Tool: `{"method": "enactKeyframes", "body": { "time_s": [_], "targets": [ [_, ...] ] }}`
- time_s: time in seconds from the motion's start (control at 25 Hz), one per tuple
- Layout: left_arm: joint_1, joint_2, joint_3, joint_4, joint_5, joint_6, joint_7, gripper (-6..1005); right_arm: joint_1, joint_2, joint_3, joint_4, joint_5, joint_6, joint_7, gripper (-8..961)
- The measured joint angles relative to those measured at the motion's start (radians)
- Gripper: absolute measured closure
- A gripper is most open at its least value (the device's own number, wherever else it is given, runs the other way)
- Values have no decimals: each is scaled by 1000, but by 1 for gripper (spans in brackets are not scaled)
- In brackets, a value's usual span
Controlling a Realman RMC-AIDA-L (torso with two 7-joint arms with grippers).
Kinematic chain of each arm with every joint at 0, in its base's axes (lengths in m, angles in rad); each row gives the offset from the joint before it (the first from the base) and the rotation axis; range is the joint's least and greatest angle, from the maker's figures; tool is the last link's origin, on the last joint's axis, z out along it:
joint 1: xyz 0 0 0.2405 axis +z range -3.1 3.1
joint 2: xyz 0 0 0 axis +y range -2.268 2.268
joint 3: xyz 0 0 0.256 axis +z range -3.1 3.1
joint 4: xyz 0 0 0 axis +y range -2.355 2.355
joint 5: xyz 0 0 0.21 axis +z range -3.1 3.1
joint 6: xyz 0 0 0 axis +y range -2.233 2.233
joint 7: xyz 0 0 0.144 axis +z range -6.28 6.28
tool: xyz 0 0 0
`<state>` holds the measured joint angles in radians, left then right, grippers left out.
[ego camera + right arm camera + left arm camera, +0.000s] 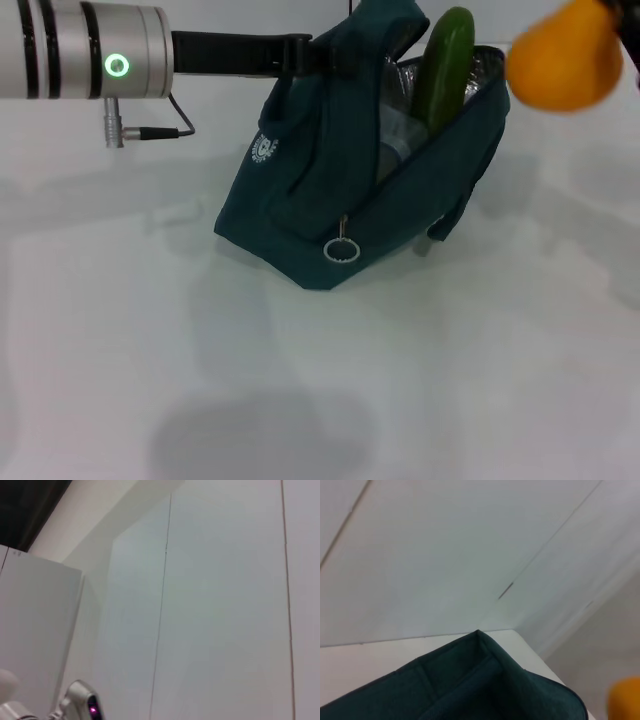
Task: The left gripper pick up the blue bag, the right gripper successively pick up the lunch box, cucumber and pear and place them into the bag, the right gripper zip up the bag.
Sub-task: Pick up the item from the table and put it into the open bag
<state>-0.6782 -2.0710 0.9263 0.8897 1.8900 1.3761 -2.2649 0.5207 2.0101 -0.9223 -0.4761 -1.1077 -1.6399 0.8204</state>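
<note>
White tabletop fills the near part of the head view, smooth and matte, with a soft grey shadow on it towards the front edge. Farther back, about the middle of the table, a dark blue bag rests on the surface, tilted, its top pulled up towards the robot's left. A small round white emblem marks its side, and a silver ring zip pull hangs at its lower front corner. Its mouth is open, showing a silvery lining.

Inside the bag a long dark green cucumber stands nearly upright, leaning against the lining, its tip above the rim. Below it something pale and clear, probably the lunch box, shows partly; little of it can be made out.

From the left a silver cylindrical wrist with a lit green ring reaches across, a thin cable and metal plug dangling under it. The left gripper is pinched onto the bag's upper edge, holding it up.

At the upper right, above and beside the bag's mouth and apart from it, an orange-yellow pear hangs in the air. Only a dark sliver of the right gripper shows at the picture's edge behind the pear; its fingers grip the pear.

The left wrist view shows the bag's dark fabric rim, the table corner, and white panelled walls.
</note>
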Motion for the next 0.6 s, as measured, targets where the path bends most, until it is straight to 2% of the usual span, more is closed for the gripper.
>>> {"method": "enactKeyframes", "body": {
  "time_s": [0.32, 0.6],
  "targets": [
    [-3, -3, -3, 5, 0, 15, -5, 933, 129, 5, -34, 7, -12, 181, -61, 906],
    [-5, -5, -4, 2, 0, 13, -5, 933, 161, 16, -173, 79, -5, 299, -151, 902]
  ]
}}
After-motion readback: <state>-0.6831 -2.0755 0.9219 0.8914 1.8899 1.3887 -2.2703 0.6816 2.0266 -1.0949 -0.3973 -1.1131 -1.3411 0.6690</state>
